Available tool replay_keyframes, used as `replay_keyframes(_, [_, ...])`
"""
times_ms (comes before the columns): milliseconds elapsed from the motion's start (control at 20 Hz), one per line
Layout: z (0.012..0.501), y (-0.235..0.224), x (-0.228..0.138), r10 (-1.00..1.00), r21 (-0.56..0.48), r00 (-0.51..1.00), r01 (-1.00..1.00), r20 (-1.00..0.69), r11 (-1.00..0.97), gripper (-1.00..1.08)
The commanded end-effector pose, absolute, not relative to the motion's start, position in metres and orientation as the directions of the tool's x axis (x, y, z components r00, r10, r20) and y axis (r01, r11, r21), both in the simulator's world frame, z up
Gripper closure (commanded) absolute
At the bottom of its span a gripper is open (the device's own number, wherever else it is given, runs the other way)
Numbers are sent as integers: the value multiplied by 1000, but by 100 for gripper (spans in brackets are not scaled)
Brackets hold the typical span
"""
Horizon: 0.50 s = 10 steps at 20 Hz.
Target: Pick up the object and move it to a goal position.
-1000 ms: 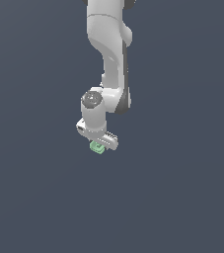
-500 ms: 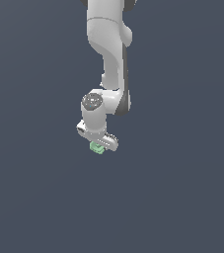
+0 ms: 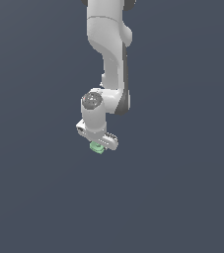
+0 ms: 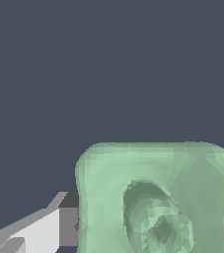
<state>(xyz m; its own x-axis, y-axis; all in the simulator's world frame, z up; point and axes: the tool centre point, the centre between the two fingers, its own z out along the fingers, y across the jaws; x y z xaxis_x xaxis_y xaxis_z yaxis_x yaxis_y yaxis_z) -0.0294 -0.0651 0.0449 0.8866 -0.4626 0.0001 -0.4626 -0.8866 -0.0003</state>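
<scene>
The object (image 3: 97, 147) is a small pale green block, poking out just under the white gripper (image 3: 98, 144) in the exterior view. In the wrist view the object (image 4: 158, 197) looks large, squarish with rounded corners and a round hollow on top. One white finger with a grey pad (image 4: 66, 225) presses against its side. The other finger is cut off at the picture's edge. The gripper is shut on the object. I cannot tell whether the block rests on the dark surface or hangs above it.
The white arm (image 3: 108, 54) comes down from above in the exterior view. Around it there is only a plain dark grey-blue ground (image 3: 182, 197). No goal marker shows.
Almost nothing differs; the gripper and the green block stay at nearly the same spot over the last second.
</scene>
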Motion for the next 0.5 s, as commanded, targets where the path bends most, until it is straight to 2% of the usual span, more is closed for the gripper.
replay_keyframes(0, [51, -66, -30, -463, -1, 887, -463, 1, -887, 108])
replay_keyframes(450, [98, -76, -40, -463, -1, 886, -463, 1, -886, 108])
